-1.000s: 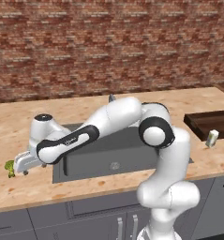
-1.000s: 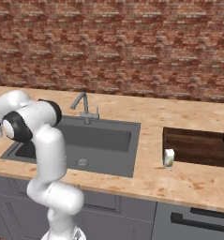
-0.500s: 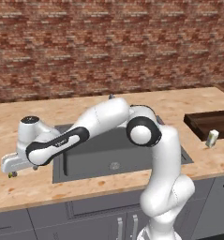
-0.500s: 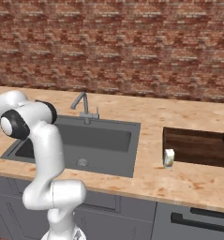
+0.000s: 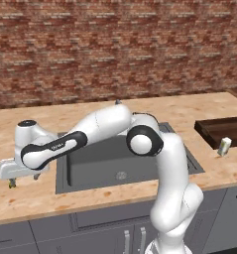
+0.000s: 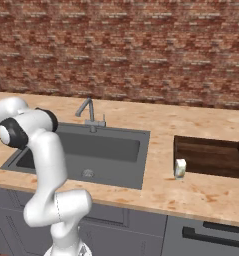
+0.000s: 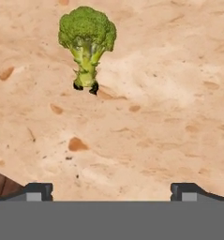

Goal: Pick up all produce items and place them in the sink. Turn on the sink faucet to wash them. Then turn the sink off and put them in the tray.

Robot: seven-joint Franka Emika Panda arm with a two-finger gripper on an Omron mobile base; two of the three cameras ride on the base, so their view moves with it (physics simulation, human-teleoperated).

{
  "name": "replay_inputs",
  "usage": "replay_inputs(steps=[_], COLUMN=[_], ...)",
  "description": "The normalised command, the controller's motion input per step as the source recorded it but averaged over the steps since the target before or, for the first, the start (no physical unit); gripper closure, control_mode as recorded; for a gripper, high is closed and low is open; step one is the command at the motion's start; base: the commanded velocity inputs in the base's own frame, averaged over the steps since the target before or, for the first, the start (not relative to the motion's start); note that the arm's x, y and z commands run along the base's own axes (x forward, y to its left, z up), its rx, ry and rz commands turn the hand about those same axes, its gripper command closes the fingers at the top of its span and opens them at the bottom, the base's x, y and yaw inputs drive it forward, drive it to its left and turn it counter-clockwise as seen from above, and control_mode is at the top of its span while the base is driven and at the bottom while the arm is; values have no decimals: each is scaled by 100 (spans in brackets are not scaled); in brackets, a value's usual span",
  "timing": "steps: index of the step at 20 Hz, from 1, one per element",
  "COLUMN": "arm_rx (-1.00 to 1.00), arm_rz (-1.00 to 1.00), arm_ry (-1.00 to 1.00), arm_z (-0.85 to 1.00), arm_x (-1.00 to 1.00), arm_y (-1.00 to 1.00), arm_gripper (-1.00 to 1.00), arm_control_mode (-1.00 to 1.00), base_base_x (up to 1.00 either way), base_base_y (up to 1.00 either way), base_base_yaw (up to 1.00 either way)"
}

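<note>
Green bushy-topped broccoli floret [image 7: 87, 44] on the speckled counter looks light, fairly stiff — grip the yellow-green stalk; gripper [image 7: 111, 191] gapes wide, empty.

A glossy white arm [image 5: 164, 163] of rounded tubular links is seen, joined by dark grey collars (one broad black band sits near the wrist). Two small dark square finger tips [image 7: 38, 191] are shown.

Arm farther left past the sink [image 5: 120, 163], pincer [image 5: 25, 179] now over the broccoli [image 5: 12, 184]
</note>
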Motion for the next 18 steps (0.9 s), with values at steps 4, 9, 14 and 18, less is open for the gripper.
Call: replay_inputs(steps=[4,9,14,18], arm_rx=[-3,-4,-3,-3], arm_rz=[-10,-12,-12,-10], arm_ry=[0,0,0,1], arm_z=[-36,-20,0,0], arm_x=[10,18,12,8], arm_y=[0,8,14,21], arm_gripper=[-100,-100,-100,-100], arm_control_mode=[-100,-100,-100,-100], base_base_x=[0,0,0,0], base_base_y=[0,0,0,0], base_base_yaw=[0,0,0,0])
